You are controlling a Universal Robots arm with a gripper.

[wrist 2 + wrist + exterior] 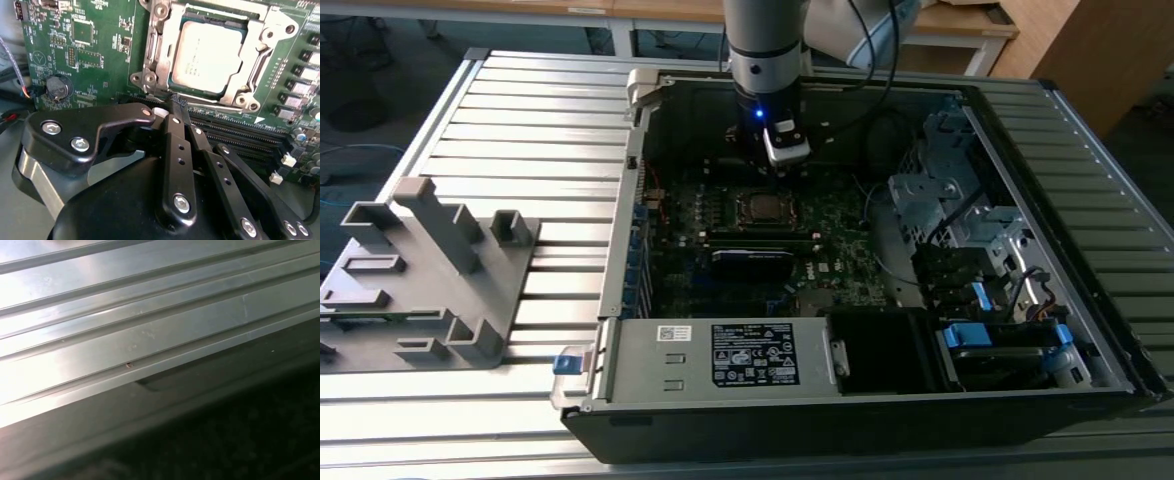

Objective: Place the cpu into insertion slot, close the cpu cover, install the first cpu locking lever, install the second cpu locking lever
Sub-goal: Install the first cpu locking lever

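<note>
Lab or workshop: slatted metal bench [520, 90], open computer case [854, 250].

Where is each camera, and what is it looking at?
Exterior view: off the arm, above, looking down into the open computer case; the arm and gripper hang over the motherboard.
Second wrist view: on the arm, looking past the gripper, fingers together, at the cpu under the cpu cover.
First wrist view: on the arm, looking at a ribbed grey metal surface.
The exterior and second wrist views both show gripper, cpu and motherboard.
</note>
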